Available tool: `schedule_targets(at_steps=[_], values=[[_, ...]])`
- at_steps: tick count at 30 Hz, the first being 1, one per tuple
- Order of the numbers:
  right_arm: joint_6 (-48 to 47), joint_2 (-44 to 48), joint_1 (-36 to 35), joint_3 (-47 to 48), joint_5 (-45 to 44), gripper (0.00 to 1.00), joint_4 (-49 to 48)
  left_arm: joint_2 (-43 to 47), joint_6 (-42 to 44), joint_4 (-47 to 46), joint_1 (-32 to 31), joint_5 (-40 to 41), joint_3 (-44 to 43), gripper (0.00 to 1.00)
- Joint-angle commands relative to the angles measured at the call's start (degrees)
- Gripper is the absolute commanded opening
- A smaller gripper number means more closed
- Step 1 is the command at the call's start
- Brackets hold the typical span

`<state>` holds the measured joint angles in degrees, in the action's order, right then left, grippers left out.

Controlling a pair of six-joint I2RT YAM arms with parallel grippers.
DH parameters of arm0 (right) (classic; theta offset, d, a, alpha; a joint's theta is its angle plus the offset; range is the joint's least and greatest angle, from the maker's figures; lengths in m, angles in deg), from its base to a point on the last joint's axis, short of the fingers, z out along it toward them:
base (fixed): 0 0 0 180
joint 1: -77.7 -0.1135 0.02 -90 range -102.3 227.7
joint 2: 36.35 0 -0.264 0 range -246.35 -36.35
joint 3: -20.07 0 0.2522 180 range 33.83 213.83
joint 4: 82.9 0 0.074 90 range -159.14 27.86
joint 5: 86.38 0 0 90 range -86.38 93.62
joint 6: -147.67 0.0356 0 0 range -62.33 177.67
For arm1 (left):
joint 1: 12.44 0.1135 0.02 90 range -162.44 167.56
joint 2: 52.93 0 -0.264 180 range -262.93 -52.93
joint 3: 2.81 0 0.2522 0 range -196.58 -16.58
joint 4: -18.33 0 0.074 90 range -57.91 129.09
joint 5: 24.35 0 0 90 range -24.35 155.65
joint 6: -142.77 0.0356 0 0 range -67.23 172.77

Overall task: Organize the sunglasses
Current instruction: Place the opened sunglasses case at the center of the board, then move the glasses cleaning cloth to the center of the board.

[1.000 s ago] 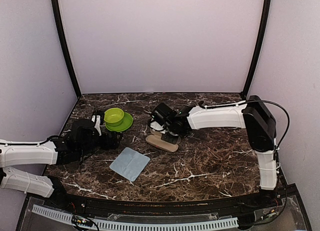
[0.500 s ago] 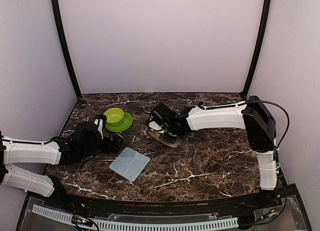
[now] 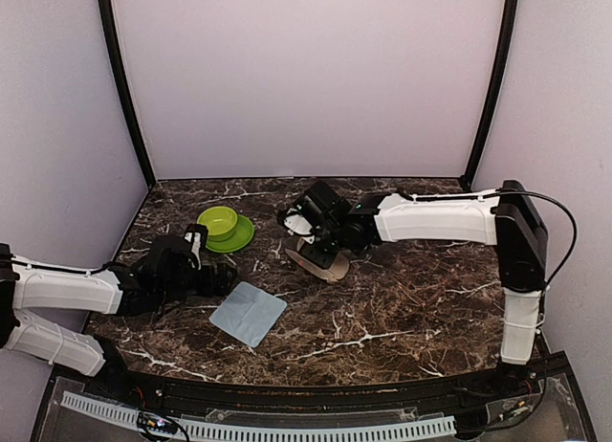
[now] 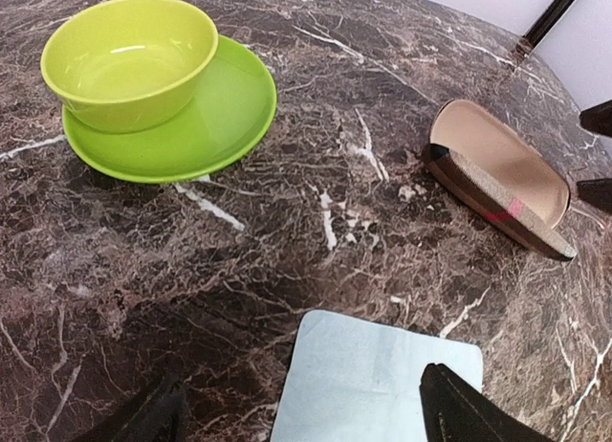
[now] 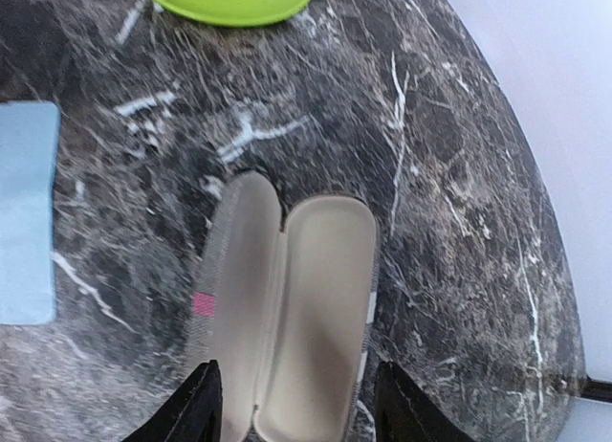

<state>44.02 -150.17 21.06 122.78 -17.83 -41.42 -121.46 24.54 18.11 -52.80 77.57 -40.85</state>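
An open glasses case (image 3: 321,261), tan plaid outside with a beige lining, lies mid-table. It also shows in the right wrist view (image 5: 296,308) and the left wrist view (image 4: 499,176), and it holds nothing. No sunglasses show in any view. My right gripper (image 5: 298,413) is open and empty, just above the case's near end, also seen from the top (image 3: 320,239). My left gripper (image 4: 306,425) is open and empty, low over the light blue cloth (image 4: 382,380), and sits left of the cloth in the top view (image 3: 218,278).
A green bowl (image 3: 218,219) stands on a green plate (image 3: 239,237) at the back left, both close in the left wrist view, bowl (image 4: 129,59) and plate (image 4: 225,107). The cloth (image 3: 249,313) lies flat near the front. Dark marble table (image 3: 411,308), walls on three sides.
The open case's front half went from flat to tipped up. My right gripper rose off it and back. My left gripper came down a little.
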Motion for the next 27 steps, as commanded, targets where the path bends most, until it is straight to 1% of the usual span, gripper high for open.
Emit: schedule_targets(at_steps=[1,4,8,11,16,27], values=[[8.2,4.5,-0.5,-1.7,13.1,0.54,-5.5,-0.7,-2.6,2.8,0.0,-2.9,0.8,0.84],[13.5,4.7,-0.6,-3.2,20.8,0.5,-8.0,0.0,-3.5,3.0,-0.1,-3.2,1.7,0.82],[19.4,3.1,-1.6,-4.6,25.2,0.44,-10.7,0.7,-3.9,2.8,-0.1,-2.3,2.4,0.8],[22.0,0.8,-3.0,-4.3,25.4,0.42,-10.9,0.4,-3.4,2.6,0.0,-1.7,1.9,0.8],[24.5,-3.4,-5.1,-2.2,23.5,0.42,-8.8,-0.3,-3.0,2.6,0.0,-0.8,0.6,0.79],[27.0,-7.6,-5.7,-1.4,22.9,0.38,-7.1,0.3,-2.5,3.3,0.0,1.7,-0.9,0.79]])
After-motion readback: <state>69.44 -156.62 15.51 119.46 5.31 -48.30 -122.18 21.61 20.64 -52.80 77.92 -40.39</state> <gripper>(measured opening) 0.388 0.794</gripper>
